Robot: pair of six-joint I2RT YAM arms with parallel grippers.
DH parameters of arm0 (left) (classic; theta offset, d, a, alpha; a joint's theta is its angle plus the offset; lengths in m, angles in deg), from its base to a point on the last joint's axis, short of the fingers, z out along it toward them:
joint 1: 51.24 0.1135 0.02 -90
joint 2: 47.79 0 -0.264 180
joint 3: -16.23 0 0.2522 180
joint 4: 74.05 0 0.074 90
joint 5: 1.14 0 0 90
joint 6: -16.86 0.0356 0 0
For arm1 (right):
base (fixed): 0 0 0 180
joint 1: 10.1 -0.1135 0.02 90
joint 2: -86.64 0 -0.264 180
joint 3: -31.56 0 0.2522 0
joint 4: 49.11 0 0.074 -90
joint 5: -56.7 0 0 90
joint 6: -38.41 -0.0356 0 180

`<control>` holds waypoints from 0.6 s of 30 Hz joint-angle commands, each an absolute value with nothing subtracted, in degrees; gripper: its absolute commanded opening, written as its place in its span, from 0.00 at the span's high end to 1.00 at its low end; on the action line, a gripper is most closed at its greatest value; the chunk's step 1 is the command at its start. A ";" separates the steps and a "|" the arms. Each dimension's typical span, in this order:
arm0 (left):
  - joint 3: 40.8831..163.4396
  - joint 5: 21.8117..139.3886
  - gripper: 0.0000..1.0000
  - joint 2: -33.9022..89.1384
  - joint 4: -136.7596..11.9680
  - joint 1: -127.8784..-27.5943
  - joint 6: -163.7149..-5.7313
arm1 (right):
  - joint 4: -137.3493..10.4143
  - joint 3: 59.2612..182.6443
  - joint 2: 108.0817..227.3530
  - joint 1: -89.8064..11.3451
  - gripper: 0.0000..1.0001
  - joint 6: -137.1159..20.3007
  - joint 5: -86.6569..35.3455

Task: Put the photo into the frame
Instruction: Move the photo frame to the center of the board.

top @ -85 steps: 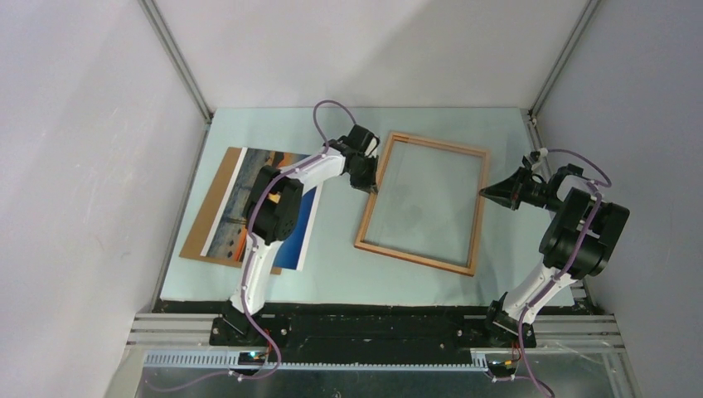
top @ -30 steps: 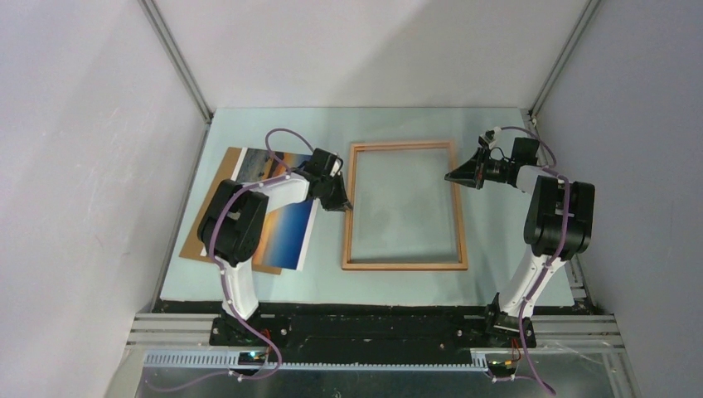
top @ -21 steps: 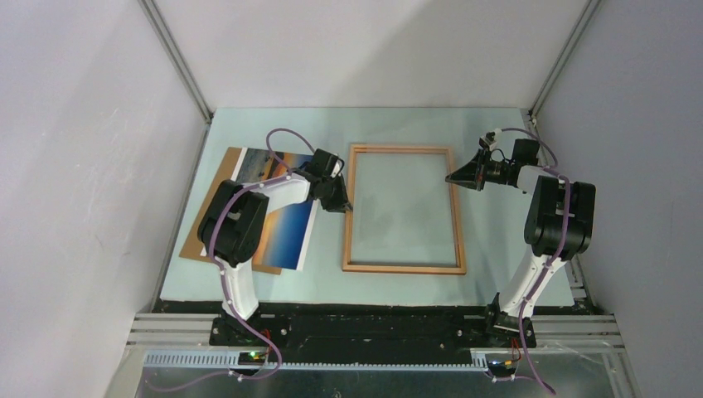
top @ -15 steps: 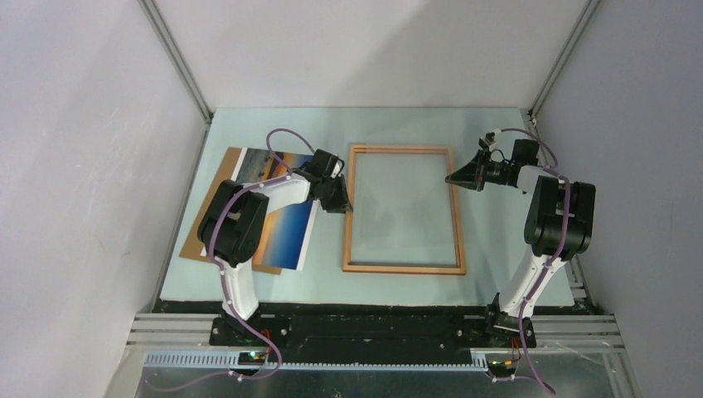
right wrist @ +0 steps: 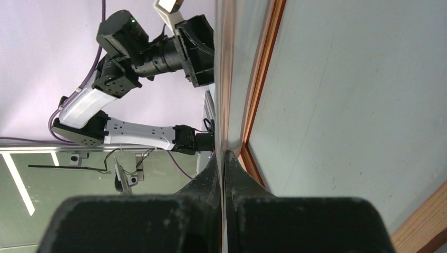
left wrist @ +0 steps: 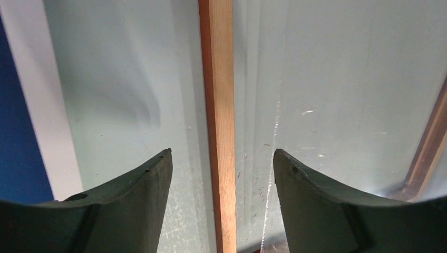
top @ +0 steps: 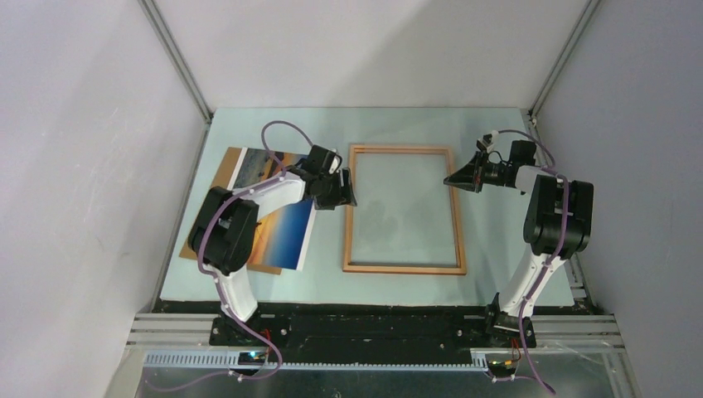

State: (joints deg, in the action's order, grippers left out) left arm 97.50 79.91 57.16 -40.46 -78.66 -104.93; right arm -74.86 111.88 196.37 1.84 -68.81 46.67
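Note:
The orange-brown wooden frame [top: 404,268] lies flat mid-table, squared to the table edges. My left gripper [top: 346,191] hovers open over its left rail [left wrist: 219,95], one finger on each side, touching nothing. My right gripper [top: 450,179] reaches in from the right and is shut above the frame's right edge; a thin pale strip shows between its pressed fingertips [right wrist: 222,154]. The photo [top: 290,232], an orange and blue sunset print, lies face up left of the frame, partly under my left arm. Its blue area and white border [left wrist: 31,105] show in the left wrist view.
A flat brown backing board [top: 195,246] lies under the photo, sticking out on its left and near sides. Grey walls close in the table on three sides. My left arm [right wrist: 132,132] shows across the frame in the right wrist view.
The left gripper has gone from shut on the frame's left rail to open, and its wrist has lifted a little. The frame and the right gripper have stayed put over the last second.

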 commanded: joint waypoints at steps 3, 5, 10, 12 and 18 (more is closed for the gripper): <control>99.62 84.02 0.21 52.45 -40.84 -77.25 -101.77 | -74.51 113.96 197.24 0.20 1.00 -68.10 48.71; 99.75 84.52 0.19 52.19 -40.81 -76.75 -101.42 | -74.03 113.98 197.60 -0.08 1.00 -68.82 48.78; 99.73 85.67 0.15 51.89 -40.87 -75.90 -100.69 | -73.18 113.96 198.35 -0.77 1.00 -70.19 49.24; 99.67 85.92 0.15 51.92 -40.92 -75.73 -100.54 | -73.05 113.96 198.53 -1.09 1.00 -70.33 49.34; 99.85 86.22 0.15 52.16 -40.95 -75.69 -100.31 | -73.14 113.93 198.65 -1.72 1.00 -70.35 49.09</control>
State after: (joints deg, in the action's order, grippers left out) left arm 97.72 84.72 55.26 -40.24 -75.75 -101.59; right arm -74.53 111.88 198.62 -1.15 -69.99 46.71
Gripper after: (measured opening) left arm 0.852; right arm 0.009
